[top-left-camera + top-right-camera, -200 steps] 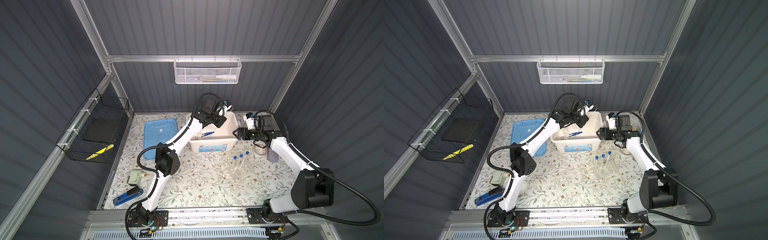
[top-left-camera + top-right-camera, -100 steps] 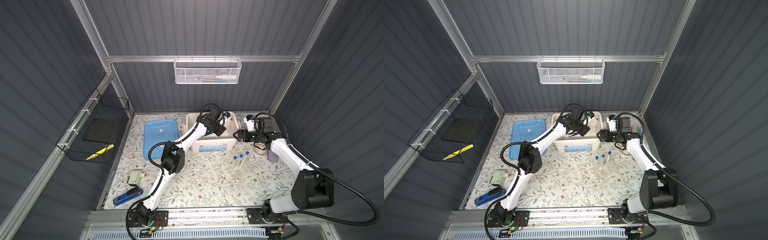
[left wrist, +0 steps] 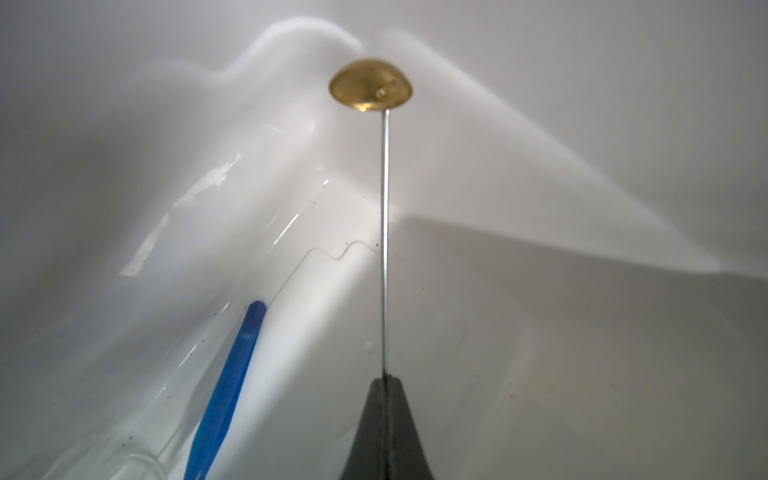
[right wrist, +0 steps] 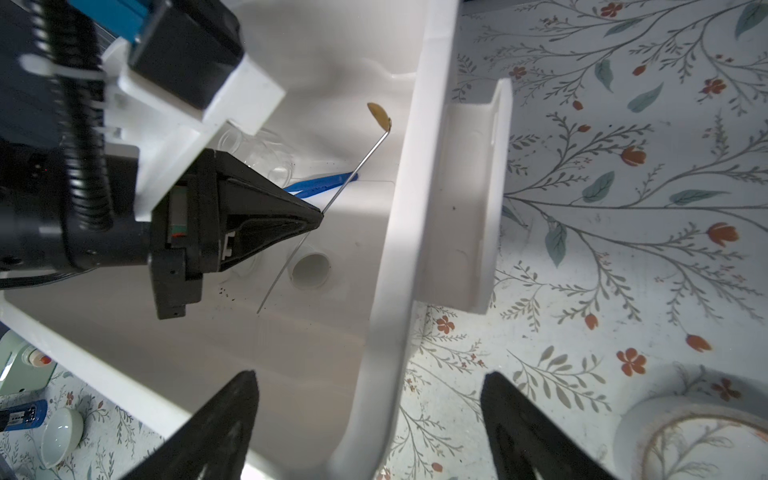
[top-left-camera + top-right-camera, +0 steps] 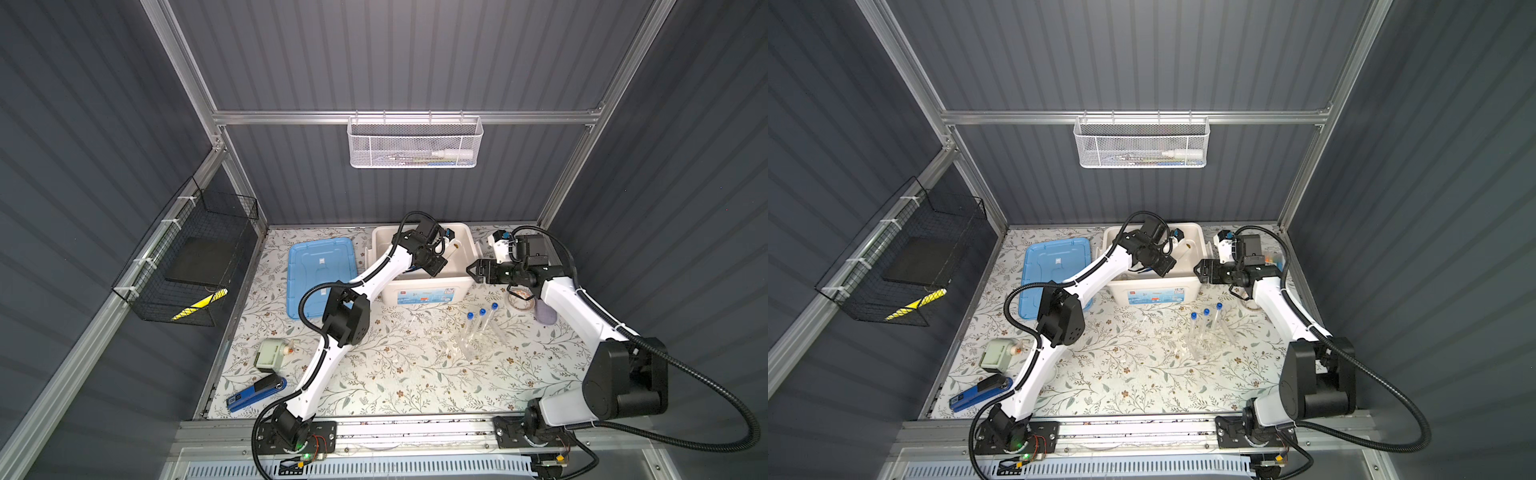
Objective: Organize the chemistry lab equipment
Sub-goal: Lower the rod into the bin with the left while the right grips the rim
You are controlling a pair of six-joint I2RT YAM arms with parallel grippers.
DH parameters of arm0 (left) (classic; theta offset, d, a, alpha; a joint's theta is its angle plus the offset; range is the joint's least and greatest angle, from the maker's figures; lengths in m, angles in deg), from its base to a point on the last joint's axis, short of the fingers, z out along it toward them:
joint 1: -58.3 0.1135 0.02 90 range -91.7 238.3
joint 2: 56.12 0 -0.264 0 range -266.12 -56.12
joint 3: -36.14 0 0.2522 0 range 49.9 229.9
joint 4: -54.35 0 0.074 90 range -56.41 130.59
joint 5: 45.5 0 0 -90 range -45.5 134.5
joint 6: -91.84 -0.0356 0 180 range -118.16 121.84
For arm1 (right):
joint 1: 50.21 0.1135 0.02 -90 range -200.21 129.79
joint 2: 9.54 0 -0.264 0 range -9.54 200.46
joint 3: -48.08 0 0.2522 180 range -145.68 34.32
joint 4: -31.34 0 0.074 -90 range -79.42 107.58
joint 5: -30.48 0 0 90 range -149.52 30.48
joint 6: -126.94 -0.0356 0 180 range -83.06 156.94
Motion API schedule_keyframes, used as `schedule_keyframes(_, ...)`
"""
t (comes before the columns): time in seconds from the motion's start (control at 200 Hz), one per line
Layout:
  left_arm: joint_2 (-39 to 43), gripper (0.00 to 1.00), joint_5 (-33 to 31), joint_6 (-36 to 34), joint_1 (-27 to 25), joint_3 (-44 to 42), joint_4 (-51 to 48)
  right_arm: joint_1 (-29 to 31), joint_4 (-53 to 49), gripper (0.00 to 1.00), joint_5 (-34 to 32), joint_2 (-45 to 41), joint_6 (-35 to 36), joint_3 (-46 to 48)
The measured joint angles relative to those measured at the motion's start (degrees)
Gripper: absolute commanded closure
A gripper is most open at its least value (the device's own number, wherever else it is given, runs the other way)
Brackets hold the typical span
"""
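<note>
In both top views the left arm [image 5: 386, 266] bends down into the white bin [image 5: 390, 293] and its own wrist covers the fingers, so the grip cannot be read there; the right gripper [image 5: 470, 270] stands just beside the bin's right wall, jaws spread, nothing between them; three blue-capped test tubes [image 5: 482, 316] are on the flowered table [image 5: 395, 374] in front of the bin, their clear bodies hard to separate from the pattern; a blue lid [image 5: 320, 274] lies left of the bin. In the left wrist view the left gripper [image 3: 386, 382] is clenched on the thin brass-tipped rod [image 3: 384, 249]; the brass end is close to the bin's inner wall, touching or not I cannot tell; the blue tweezers [image 3: 232, 374] lie on the bin floor, one end cut off by the frame. In the right wrist view the rod is pinched near its middle, brass end higher, plain end toward the floor; the tweezers and some clear glassware [image 4: 266, 145] are partly hidden behind the left gripper; a small round hollow shows in the bin just beside the rod; a white dish [image 4: 62, 430] is outside on the table; of the right gripper only two fingertips show, wide apart, the bin's rim seen between them.
</note>
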Motion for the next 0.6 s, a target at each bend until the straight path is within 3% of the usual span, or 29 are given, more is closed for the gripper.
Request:
schedule_keyframes(0.27, -1.44, 0.87, 0.72, 1.88, 0.72, 0.00, -0.35, 0.00, -0.02, 0.14, 0.04, 0.00, -0.20, 0.00)
schedule_keyframes(0.6, -1.16, 0.49, 1.07, 4.66, 0.74, -1.36, 1.66, 0.00, 0.00, 0.13, 0.09, -0.02, -0.37, 0.35)
